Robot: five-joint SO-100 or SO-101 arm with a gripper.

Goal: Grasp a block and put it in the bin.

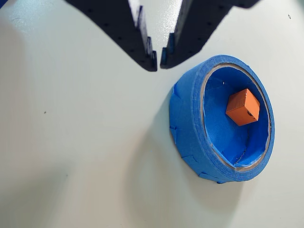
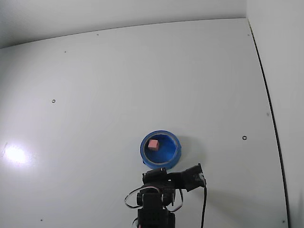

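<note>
The white table (image 2: 95,95) filled nearly the whole fixed view, plain and bright, with a glare spot far off to the left of the bin. Low in that view, just below the bin, sat the black arm (image 2: 156,199), folded tight over its base, cable (image 2: 204,209) trailing down beside it.

The bin (image 2: 160,150) was a round blue bowl with a thick rim, standing flat on the table; in the wrist view the bin (image 1: 190,128) showed its taped outer wall and a pale edge running around the inside of the rim.

Up at the top of the wrist view, the gripper (image 1: 158,61) hung above the table just outside the bin's rim, on the upper left of it. Its two dark toothed fingers (image 1: 142,42) came almost together at the tips, only a narrow slit between them, and nothing held in there.

And the block (image 1: 242,107) was lying inside the bin, resting on the blue floor close to the far wall, tilted a little on a corner. It looked orange in the wrist view; in the fixed view the block (image 2: 153,145) read pinkish, sitting toward the upper left of the bin's hollow, well apart from the gripper.
</note>
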